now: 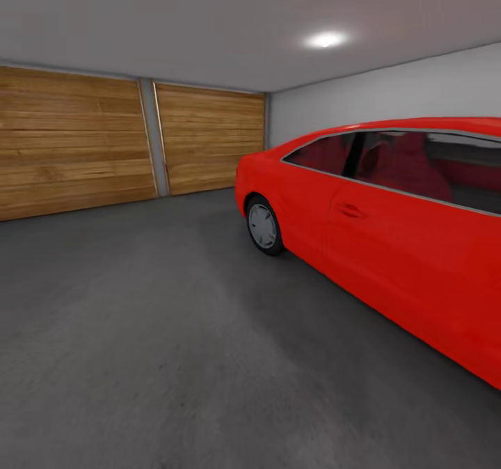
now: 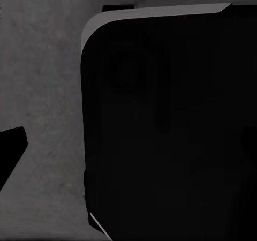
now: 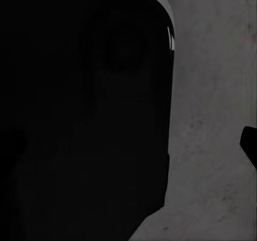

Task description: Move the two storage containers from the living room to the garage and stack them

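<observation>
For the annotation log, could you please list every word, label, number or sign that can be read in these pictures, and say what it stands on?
None: no readable text in any view.
The red car shows no badge or plate on the side facing the head camera.
The wooden garage doors, the grey wall and the concrete floor are unmarked.
Both wrist views show dark robot bodywork above bare floor, without lettering.

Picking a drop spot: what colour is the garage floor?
Dark grey, mottled concrete floor; head view.
</observation>
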Robot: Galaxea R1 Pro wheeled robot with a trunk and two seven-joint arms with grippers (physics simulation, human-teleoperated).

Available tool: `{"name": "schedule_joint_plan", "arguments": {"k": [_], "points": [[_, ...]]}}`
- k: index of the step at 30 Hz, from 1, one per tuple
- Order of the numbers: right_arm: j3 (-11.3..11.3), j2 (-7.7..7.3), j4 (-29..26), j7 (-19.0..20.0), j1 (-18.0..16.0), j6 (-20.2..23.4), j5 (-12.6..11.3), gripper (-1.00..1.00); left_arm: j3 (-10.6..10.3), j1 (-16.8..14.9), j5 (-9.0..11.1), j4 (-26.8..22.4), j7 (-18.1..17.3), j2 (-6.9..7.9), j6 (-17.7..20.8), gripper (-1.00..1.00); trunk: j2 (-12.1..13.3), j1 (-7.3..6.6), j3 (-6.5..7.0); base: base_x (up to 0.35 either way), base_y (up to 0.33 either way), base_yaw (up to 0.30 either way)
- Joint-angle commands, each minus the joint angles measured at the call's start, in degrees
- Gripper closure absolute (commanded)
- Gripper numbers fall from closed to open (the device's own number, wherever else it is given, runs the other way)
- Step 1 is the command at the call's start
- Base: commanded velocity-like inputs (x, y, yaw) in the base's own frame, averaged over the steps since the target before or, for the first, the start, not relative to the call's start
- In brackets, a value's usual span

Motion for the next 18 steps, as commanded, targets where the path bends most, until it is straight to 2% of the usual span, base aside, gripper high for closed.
{"name": "schedule_joint_plan", "arguments": {"k": [1,7,9,11,18], "points": [[0.04,0.01,0.02,-0.06,-0.01,-0.18,-0.01,-1.0,0.01,-0.01,0.01,0.0,0.0,0.0,-0.13,-1.0,-0.02,0.0,-0.05,0.0,0.0,0.294],[-0.28,-0.19,0.02,-0.09,-0.01,-0.2,-0.15,-1.0,0.01,-0.01,-0.01,-0.05,-0.02,0.0,-0.11,-1.0,-0.02,0.0,-0.05,0.0,0.0,0.294],[-0.33,-0.24,0.02,-0.07,-0.01,-0.2,-0.2,-1.0,0.25,-0.01,0.18,-3.65,-0.08,-2.29,-0.16,-1.0,-0.02,0.0,-0.05,0.0,0.0,0.294],[-0.34,-0.23,0.02,-0.06,-0.01,-0.19,-0.2,-1.0,0.07,-0.01,0.11,-4.1,-0.08,-3.3,-0.19,-1.0,-0.02,0.0,-0.05,0.0,0.0,0.294],[-0.46,-0.32,0.02,-0.08,-0.01,-0.21,-0.27,-1.0,0.01,0.03,0.41,-4.44,-0.09,-3.96,-0.19,-1.0,-0.02,0.0,-0.05,0.0,0.0,0.294]]}}
